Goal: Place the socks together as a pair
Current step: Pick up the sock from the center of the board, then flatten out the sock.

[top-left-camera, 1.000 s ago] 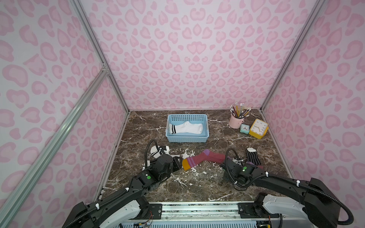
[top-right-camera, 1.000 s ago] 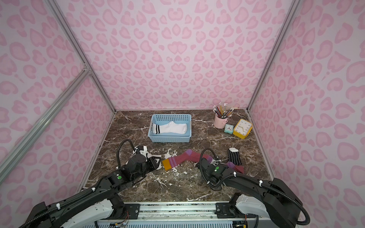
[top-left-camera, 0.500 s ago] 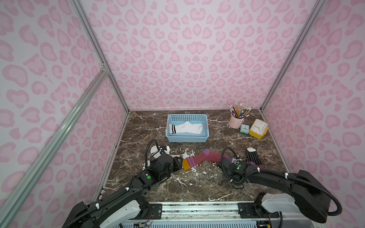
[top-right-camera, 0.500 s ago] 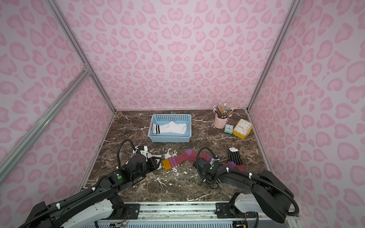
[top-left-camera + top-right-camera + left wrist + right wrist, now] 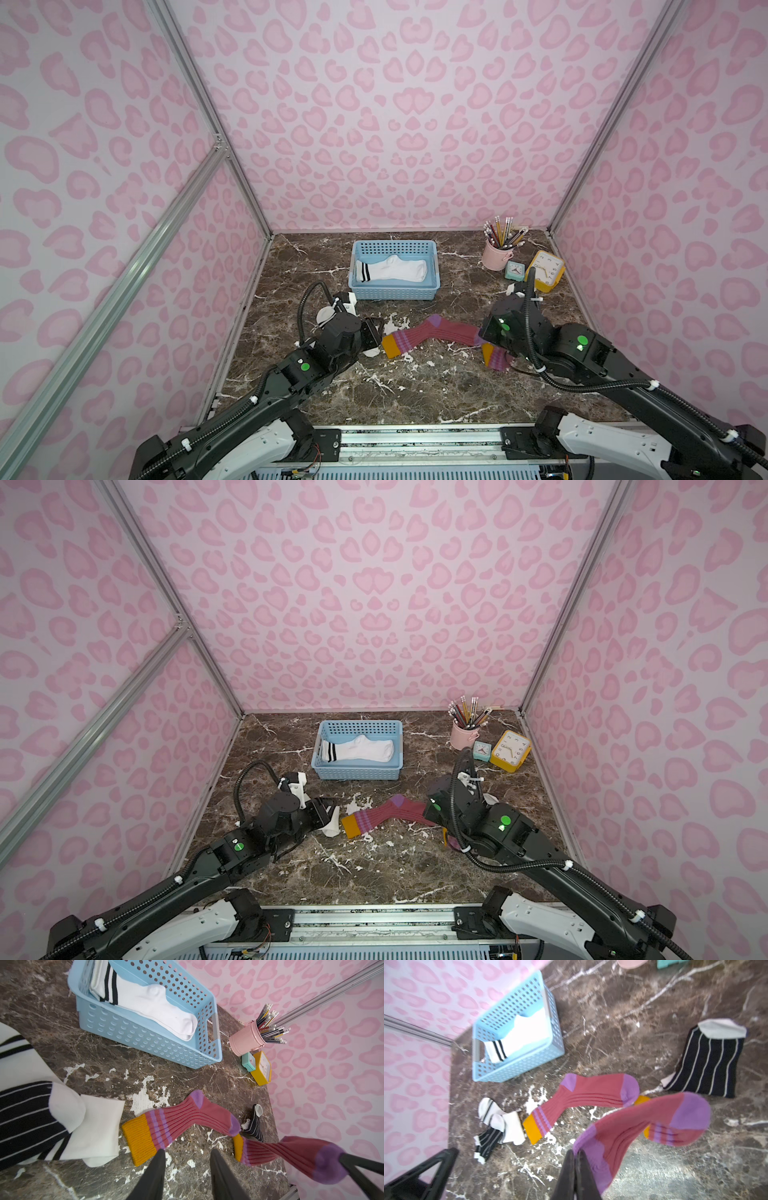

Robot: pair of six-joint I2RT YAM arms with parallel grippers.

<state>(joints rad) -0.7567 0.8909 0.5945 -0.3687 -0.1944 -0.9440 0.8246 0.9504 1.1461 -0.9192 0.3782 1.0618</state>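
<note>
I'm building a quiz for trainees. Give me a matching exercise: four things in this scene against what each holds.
1 left hand
2 right hand
3 blue perforated plastic basket
4 pink metal cup

a white fabric sock with two black bands
b pencils
c nothing, fingers apart
d maroon ribbed sock with a mustard cuff

Pairs: 1-c, 2-d, 3-a, 4-b
</note>
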